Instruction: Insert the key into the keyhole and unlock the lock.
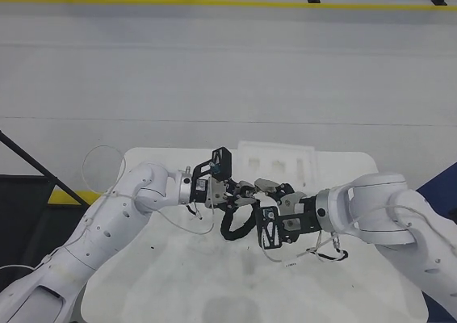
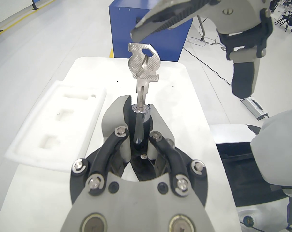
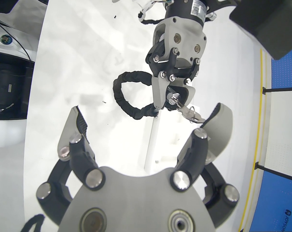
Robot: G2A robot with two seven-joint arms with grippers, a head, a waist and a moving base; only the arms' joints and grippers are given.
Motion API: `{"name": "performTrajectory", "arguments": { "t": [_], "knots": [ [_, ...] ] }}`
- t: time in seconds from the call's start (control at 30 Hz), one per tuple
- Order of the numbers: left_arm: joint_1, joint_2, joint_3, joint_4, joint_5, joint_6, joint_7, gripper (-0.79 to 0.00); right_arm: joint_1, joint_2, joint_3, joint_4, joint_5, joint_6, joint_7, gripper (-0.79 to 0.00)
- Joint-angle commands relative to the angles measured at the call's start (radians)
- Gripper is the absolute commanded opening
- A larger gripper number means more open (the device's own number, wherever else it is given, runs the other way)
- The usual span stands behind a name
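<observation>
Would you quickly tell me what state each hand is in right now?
Left hand: closed on the lock, with the key in its keyhole.
Right hand: open, holding nothing, close to the key's head.

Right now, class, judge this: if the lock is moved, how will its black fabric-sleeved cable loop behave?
The black fabric-sleeved cable loop probably bends yet springs back: it holds a round arc. It should follow the chrome lock cylinder, clamped in the left gripper. Its woven sleeve looks grippy, not slippery.
</observation>
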Motion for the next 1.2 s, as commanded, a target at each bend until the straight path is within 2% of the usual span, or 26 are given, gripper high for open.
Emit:
{"name": "performTrajectory", "arguments": {
  "t": [0.0,0.27,0.5,0.53,0.57,0.6,0.9,1.1,1.13,1.17],
  "knots": [
    [0.002,-0.001,-0.002,-0.002,0.001,0.003,-0.004,-0.785,0.003,0.005,-0.007,-0.002,-0.002,0.000,0.000,0.000],
    [0.002,-0.003,-0.011,-0.007,0.013,-0.013,-0.016,-0.785,0.029,0.020,-0.015,0.024,0.025,-0.004,-0.004,0.000],
    [-0.001,-0.003,-0.001,-0.020,0.018,-0.049,-0.038,-0.785,0.043,0.041,0.025,0.067,-0.007,-0.094,-0.094,0.000],
    [-0.002,-0.003,0.004,-0.024,0.013,-0.049,-0.038,-0.785,0.042,0.043,0.029,0.070,-0.018,-0.104,-0.104,-0.022],
    [-0.004,-0.003,0.009,-0.024,0.009,-0.049,-0.040,-0.785,0.040,0.044,0.030,0.073,-0.028,-0.111,-0.113,-0.237],
    [-0.007,-0.003,0.013,-0.025,0.007,-0.049,-0.042,-0.785,0.037,0.044,0.029,0.075,-0.038,-0.114,-0.122,-0.394],
    [-0.027,0.000,0.052,-0.022,-0.010,-0.049,-0.039,-0.785,-0.001,0.042,0.038,0.082,-0.135,-0.067,-0.235,-0.529],
    [-0.038,0.002,0.075,-0.016,-0.018,-0.049,-0.024,-0.785,-0.022,0.045,0.049,0.078,-0.169,-0.070,-0.280,-0.551],
    [-0.040,0.003,0.078,-0.016,-0.019,-0.049,-0.022,-0.785,-0.025,0.045,0.050,0.078,-0.172,-0.069,-0.286,-0.566],
    [-0.042,0.003,0.082,-0.015,-0.020,-0.049,-0.019,-0.785,-0.028,0.045,0.051,0.077,-0.175,-0.067,-0.292,-0.628]
  ]
}}
